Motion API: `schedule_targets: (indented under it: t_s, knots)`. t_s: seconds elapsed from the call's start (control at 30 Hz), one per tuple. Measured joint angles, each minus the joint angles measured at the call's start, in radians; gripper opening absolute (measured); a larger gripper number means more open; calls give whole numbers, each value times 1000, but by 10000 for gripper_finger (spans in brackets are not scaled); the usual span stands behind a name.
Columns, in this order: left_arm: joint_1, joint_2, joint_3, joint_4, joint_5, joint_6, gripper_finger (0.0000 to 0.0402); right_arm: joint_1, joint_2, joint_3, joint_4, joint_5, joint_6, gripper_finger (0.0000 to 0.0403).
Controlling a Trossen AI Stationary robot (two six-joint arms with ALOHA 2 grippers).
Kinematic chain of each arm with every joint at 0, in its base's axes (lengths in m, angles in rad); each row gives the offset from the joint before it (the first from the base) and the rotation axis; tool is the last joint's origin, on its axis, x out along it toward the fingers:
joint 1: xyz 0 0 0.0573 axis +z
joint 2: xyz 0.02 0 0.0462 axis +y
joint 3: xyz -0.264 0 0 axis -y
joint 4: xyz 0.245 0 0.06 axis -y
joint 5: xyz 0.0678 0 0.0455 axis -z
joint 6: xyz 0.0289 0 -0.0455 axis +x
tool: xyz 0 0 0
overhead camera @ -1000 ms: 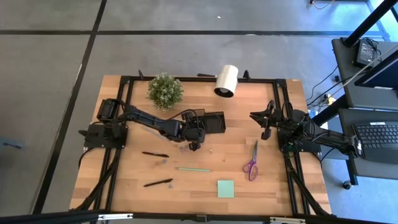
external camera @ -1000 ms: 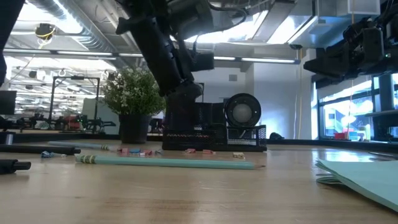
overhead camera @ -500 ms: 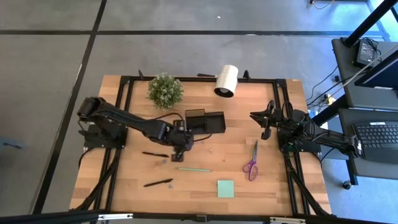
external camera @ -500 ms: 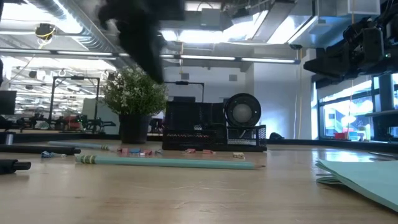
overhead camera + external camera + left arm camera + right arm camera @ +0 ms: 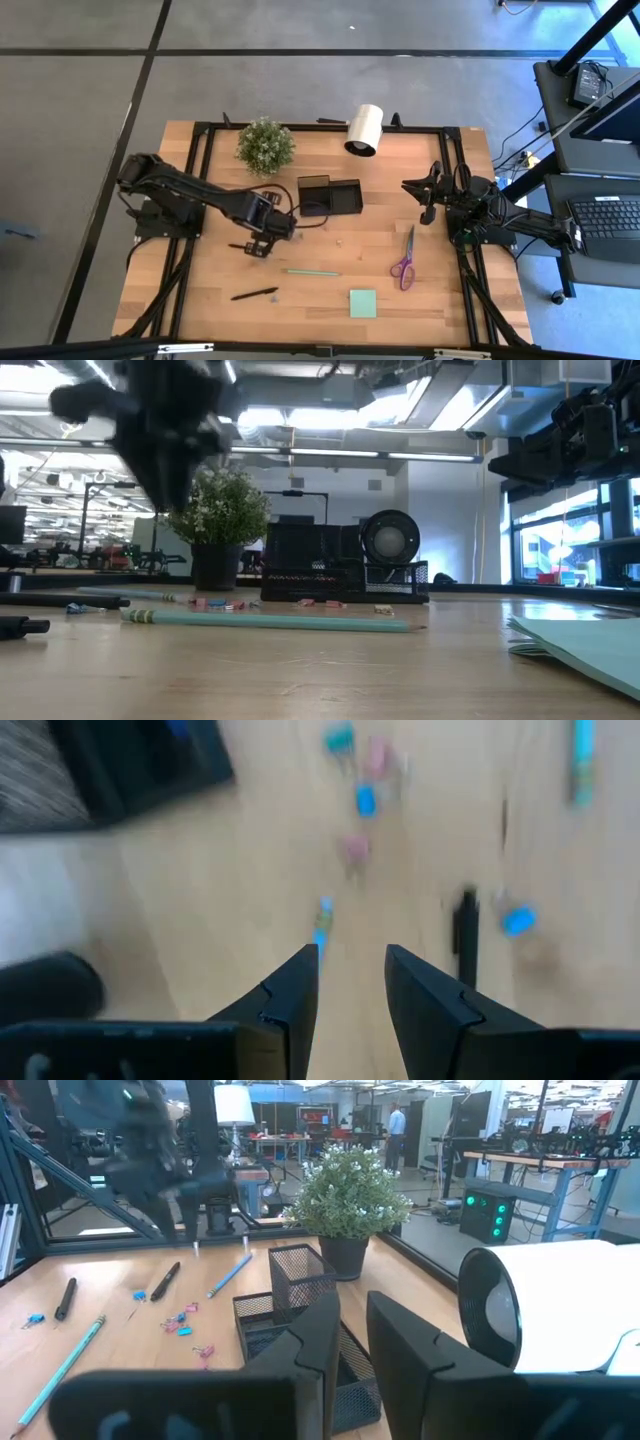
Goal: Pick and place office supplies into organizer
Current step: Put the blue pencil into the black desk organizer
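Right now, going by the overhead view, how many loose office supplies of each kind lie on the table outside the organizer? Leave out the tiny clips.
Black pens: 2 (one partly under the left gripper)
Purple-handled scissors: 1
Sticky-note pad: 1
Pale green stick: 1
Total: 5

left hand [image 5: 257,243] hovers with fingers parted and nothing between them; right hand [image 5: 427,213] waits, narrowly parted.

left gripper [image 5: 257,243] over a black pen [image 5: 243,246], left of the organizer [image 5: 330,196] | right gripper [image 5: 424,196] far right | scissors [image 5: 404,260], sticky-note pad [image 5: 363,303] near right on worktop [image 5: 330,250]
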Motion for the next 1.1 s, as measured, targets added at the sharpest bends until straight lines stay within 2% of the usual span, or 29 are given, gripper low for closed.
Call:
schedule_targets:
  t_s: [0.17, 0.27, 0.4, 0.73, 0.93, 1.1]
  knots:
    - [29, -56, -176, 175, 84, 30, 111, 0, 0, 0, 0, 0, -26, 60]
    - [39, -100, -269, 288, 91, 60, 111, 0, 0, 0, 0, 0, -31, 60]
    - [55, -141, -343, 356, 90, 79, 111, 0, 0, 0, 0, 6, -29, 60]
    - [96, -136, -395, 490, 81, 175, 111, 0, 0, 0, 11, 61, -27, 60]
    - [111, -128, -396, 501, 83, 261, 111, 0, 0, 0, 15, 86, -26, 60]
    - [133, -101, -395, 512, 99, 272, 111, 0, 0, 0, 15, 86, -26, 60]
